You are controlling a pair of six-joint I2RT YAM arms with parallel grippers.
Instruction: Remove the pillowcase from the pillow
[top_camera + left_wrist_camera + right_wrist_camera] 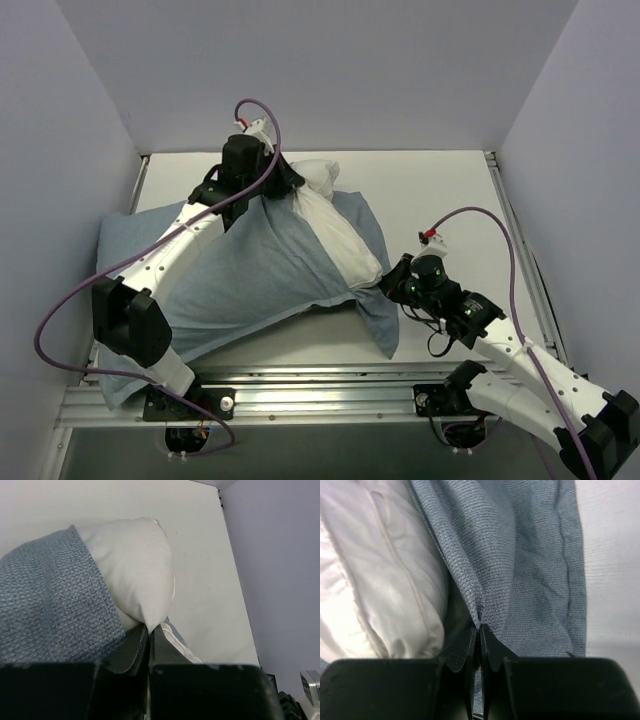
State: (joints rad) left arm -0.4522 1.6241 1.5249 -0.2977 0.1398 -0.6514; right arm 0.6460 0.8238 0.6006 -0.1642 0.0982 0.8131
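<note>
Where the pillow (338, 235) lies: across the middle of the white table (440, 190), mostly inside its cover, with a white strip and the far corner bare at the right-hand end.
Pillowcase (250, 265): light blue-grey face up, over the left and middle of the pillow. Its open end sits loosely around the bare white strip, and a flap trails toward the near edge on the right.
Left gripper (149, 628): at the pillow's far corner, jaws pressed together with the tip of that white corner pinched between them. The blue-grey cloth bunches just beside it on the left.
Right gripper (479, 628): at the near right of the pillow, by the cover's open end, jaws closed tight on a fold of the blue-grey fabric. The white pillow edge lies just to the left of the fold.
Left arm: stretched diagonally over the covered part of the pillow.
Right arm: reaching in from the near right corner, low over the table.
</note>
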